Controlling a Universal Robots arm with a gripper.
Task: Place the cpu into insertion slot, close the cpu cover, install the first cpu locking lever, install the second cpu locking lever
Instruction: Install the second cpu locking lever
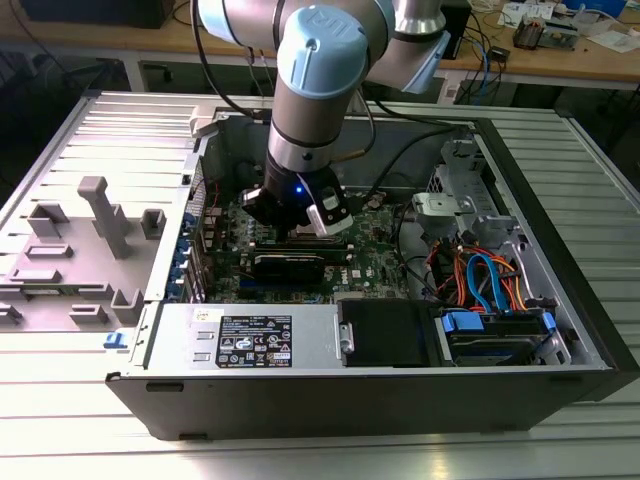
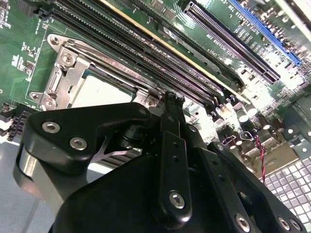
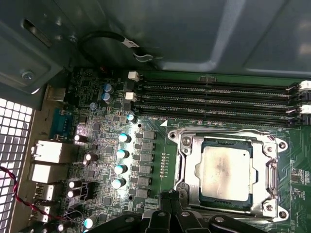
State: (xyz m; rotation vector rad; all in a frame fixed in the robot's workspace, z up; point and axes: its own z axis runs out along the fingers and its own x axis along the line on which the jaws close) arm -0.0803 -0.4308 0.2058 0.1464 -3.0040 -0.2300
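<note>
Cpu sits under closed cpu cover; no legible writing.

My exterior view looks down steeply from high over the open computer case. Both wrist views sit close over the motherboard, sharing the insertion slot.

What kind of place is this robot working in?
Probably an electronics lab or test workshop. An opened computer case lies on a ribbed metal bench, the robot arm reaches into it over the green circuit board, and a wooden desk behind carries cables and small boards.
</note>
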